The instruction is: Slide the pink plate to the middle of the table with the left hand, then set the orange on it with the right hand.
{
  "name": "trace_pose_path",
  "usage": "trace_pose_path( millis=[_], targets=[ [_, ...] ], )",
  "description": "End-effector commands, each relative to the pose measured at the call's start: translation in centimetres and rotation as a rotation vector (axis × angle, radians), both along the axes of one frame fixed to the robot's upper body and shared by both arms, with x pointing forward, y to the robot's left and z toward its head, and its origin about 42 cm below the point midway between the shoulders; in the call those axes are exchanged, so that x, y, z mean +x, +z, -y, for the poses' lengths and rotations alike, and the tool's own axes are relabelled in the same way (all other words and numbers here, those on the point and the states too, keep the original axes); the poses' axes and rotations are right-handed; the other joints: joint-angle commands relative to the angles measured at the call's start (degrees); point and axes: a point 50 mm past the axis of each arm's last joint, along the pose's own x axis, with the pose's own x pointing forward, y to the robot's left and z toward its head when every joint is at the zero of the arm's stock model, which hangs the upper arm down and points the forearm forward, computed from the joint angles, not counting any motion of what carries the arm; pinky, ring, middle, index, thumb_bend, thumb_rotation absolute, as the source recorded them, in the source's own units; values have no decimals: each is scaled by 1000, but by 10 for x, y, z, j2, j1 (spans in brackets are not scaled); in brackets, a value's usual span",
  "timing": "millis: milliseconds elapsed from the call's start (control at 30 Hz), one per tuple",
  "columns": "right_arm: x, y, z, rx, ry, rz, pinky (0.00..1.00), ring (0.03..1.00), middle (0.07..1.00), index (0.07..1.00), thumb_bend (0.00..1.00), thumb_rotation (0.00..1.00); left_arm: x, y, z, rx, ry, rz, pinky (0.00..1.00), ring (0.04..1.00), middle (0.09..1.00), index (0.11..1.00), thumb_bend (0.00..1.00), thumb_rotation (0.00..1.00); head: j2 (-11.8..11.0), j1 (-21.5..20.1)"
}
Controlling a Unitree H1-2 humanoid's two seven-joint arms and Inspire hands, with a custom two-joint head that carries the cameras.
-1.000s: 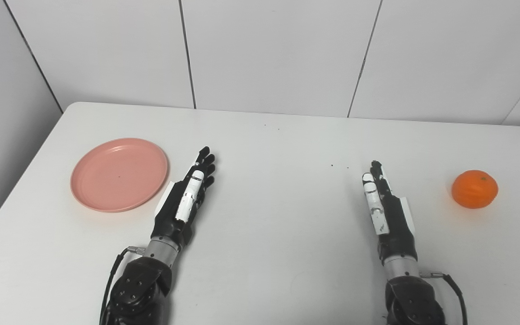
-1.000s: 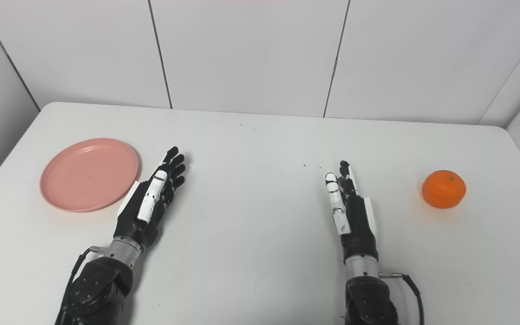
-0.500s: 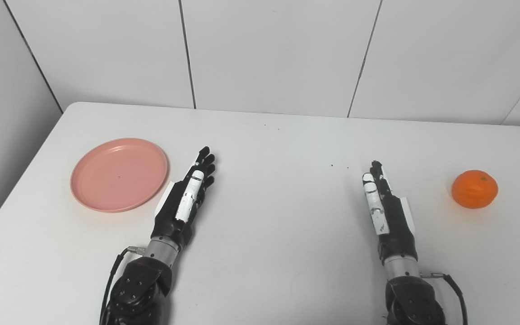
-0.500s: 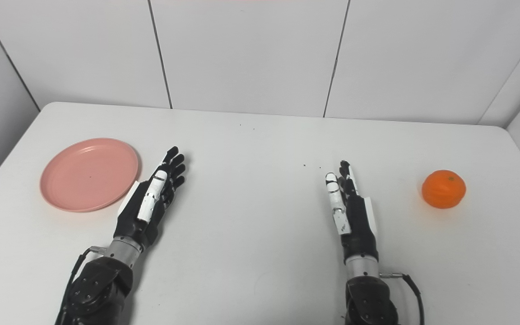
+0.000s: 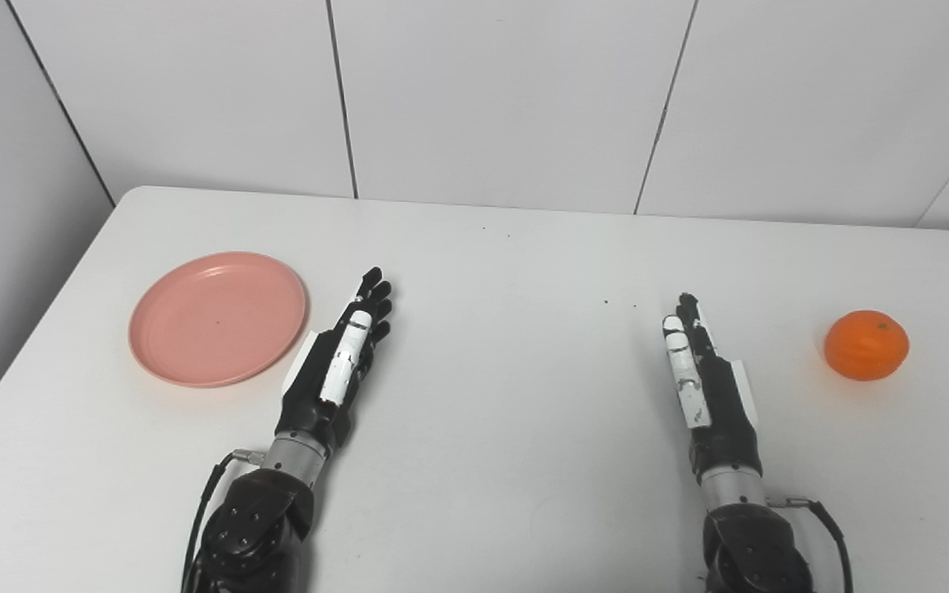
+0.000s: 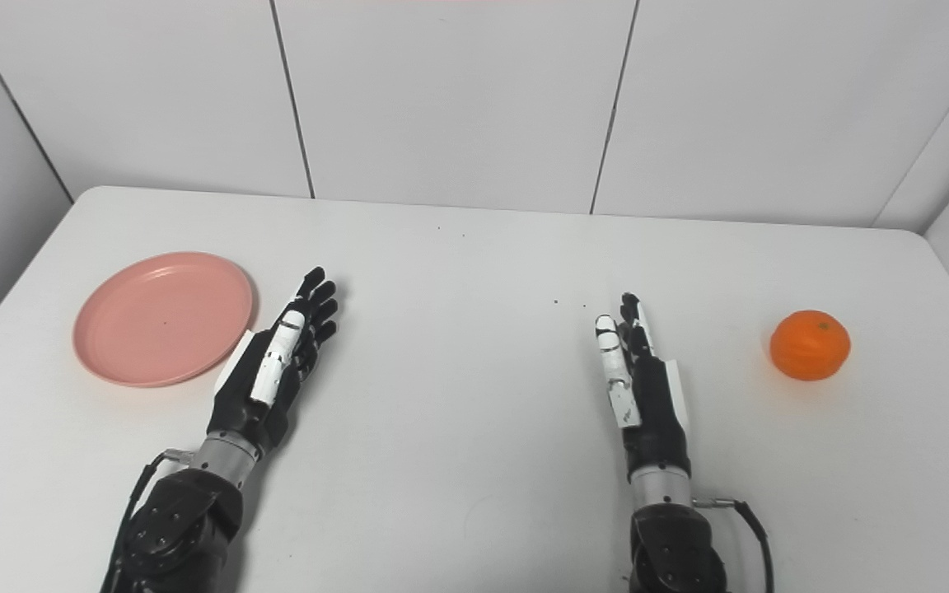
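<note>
I see the wide white table, then the round pink plastic plate at frame left, empty. My left hand and right hand lie flat, fingers extended, holding nothing. The small orange sits far right.

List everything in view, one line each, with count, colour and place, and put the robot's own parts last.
table: one, white, fills the lower picture.
wall panels: several, white, behind and beside the table.
pink plate: one, pink, left side of the table, nothing on it.
orange: one, orange, right side of the table.
left hand: one, black and white, just right of the plate, fingers straight, holding nothing.
right hand: one, black and white, left of the orange and apart from it, fingers straight, holding nothing.
</note>
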Motion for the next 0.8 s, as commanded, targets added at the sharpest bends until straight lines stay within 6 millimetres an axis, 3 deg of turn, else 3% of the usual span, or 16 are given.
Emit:
trace_pose_path(
  millis=[0,167,533,700,767],
  targets=[
    [5,13,-1,-1,0,68,953,971,979,974,245,1000,5,17,3,-2,-5,66,1000,1000,1000,1000,371,1000,-1,1],
    [3,10,3,4,11,64,940,969,982,980,269,1000,5,13,6,4,-3,66,1000,1000,1000,1000,369,1000,-11,19],
    [-4,-2,28,40,50,103,974,971,980,979,190,1000,1,-3,35,-10,-5,43,1000,1000,1000,1000,366,1000,-76,150],
    [-4,-9,37,70,87,147,997,985,988,983,190,1000,1,-8,44,-18,-9,41,1000,1000,1000,1000,359,1000,-84,163],
    [-3,-12,39,80,97,150,999,992,995,990,190,1000,1,-11,47,-17,-13,39,1000,1000,1000,1000,350,1000,-98,180]
  ],
)
